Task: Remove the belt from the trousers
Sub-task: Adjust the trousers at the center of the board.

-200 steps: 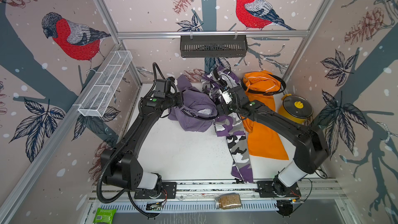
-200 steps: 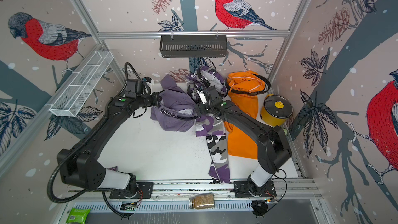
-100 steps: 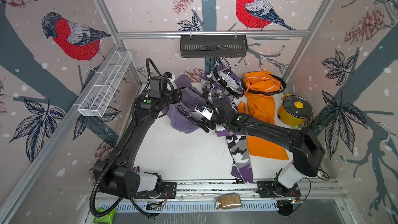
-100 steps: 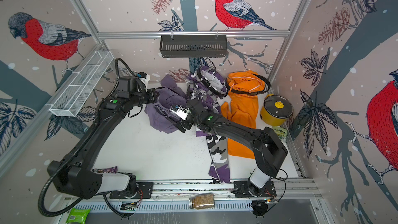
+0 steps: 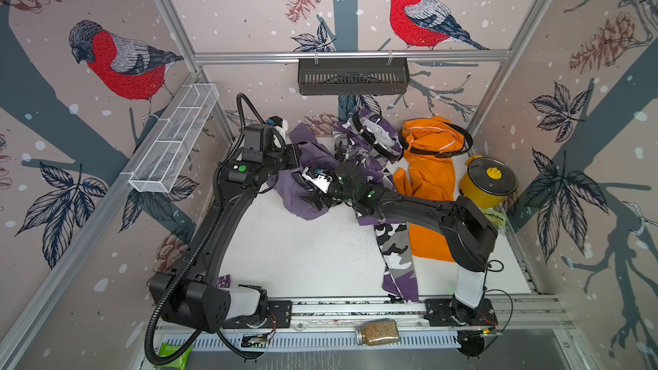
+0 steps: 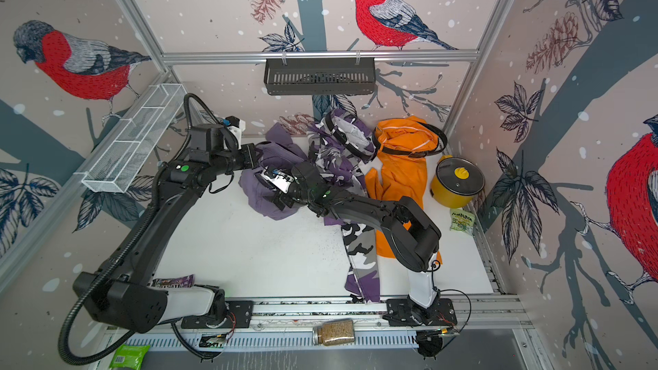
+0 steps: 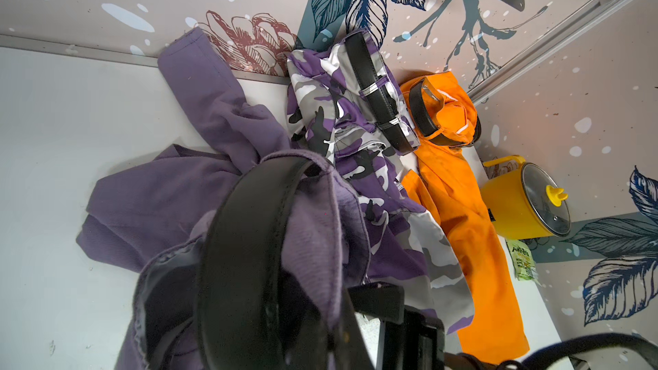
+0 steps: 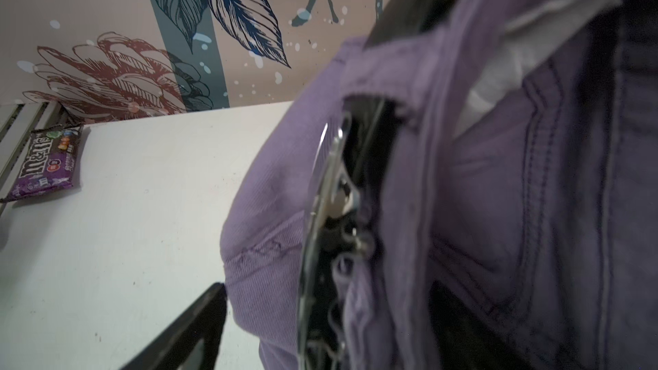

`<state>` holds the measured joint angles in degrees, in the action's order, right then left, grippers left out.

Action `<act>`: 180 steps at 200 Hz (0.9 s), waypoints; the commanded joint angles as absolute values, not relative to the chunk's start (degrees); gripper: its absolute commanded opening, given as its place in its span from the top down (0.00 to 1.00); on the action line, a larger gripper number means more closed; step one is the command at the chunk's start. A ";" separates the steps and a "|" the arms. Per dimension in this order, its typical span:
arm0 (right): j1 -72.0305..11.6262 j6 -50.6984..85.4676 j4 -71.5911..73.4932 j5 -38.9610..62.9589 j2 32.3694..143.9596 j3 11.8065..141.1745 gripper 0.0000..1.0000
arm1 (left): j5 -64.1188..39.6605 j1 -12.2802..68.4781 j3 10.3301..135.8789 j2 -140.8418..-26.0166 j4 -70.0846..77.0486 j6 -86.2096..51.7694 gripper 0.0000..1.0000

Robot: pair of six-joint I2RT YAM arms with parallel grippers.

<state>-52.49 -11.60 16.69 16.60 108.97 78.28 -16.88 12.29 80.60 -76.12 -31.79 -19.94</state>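
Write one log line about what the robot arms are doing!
left gripper: shut by lilac trousers | right gripper: open around belt buckle | belt: not removed

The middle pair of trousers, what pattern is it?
Purple, white, grey and black camouflage trousers, clearest in the left wrist view.

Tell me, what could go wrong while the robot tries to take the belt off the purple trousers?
The right gripper sits at the buckle with cloth of the lilac trousers bunched around it. It may pinch cloth too, so the belt could jam. The right arm reaches over the camouflage trousers, which it might snag.
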 commanded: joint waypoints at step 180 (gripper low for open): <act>-37.16 -7.17 -21.94 34.36 109.73 127.08 1.00 | -15.99 11.11 39.12 -54.74 4.93 -18.80 0.00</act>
<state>-37.12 -7.62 -20.97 31.59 108.90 121.05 -13.98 11.03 44.40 -56.12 -9.91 -17.43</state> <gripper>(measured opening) 0.231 0.997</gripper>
